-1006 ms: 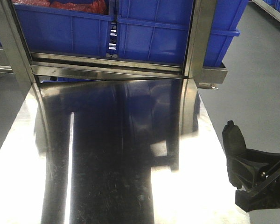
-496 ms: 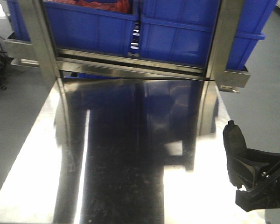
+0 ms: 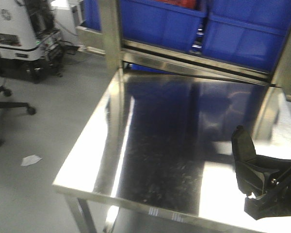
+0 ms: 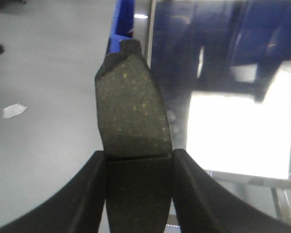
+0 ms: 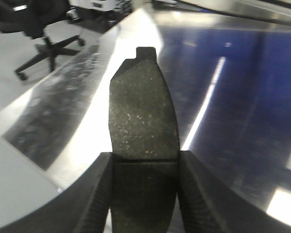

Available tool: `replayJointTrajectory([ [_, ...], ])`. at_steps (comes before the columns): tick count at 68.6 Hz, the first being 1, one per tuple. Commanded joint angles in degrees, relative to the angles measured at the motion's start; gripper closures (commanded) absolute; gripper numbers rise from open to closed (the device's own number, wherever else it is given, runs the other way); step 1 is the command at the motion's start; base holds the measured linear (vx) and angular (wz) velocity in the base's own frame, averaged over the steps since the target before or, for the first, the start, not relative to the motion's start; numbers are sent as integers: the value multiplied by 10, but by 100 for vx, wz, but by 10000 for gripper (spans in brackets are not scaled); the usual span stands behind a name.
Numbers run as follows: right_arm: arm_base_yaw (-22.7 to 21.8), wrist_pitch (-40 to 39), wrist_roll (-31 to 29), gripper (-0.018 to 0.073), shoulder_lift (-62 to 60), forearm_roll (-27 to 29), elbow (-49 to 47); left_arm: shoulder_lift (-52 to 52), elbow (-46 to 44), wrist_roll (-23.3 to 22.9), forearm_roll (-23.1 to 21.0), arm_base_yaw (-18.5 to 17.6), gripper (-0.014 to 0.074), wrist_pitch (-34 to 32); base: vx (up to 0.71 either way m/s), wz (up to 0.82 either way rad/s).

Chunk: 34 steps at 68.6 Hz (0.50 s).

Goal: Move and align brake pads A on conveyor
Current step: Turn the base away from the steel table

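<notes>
– Swung round, hasn't it? Since half a second ago the steel worktop (image 3: 111,145) and blue bins (image 3: 160,24) have slid rightward in the front view. Grey floor (image 3: 48,121) and an office chair (image 3: 12,104) now show on the left.
– And the right pincer (image 5: 144,162)?
– Same low-right spot in that view, above the worktop. It is clamped on a brake pad (image 5: 143,107) that juts straight out past its fingertips, notched end farthest.
– The left pincer (image 4: 138,159)?
– Gripping a second brake pad (image 4: 131,102) the same way, groove level with the fingertips. Floor lies below and to its left, with a scrap of paper (image 4: 13,110) on it. The worktop's edge is ahead to the right.
</notes>
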Motion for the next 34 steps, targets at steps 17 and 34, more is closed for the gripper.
replayJointTrajectory([
  [17,-2,-52,-4,531,-3,-2,-18,-1,-16,0,5,-4,503,-45,-11,48],
  [34,-2,-52,-4,531,-3,-2,-18,-1,-16,0,5,-4,503,-45,-9,56],
])
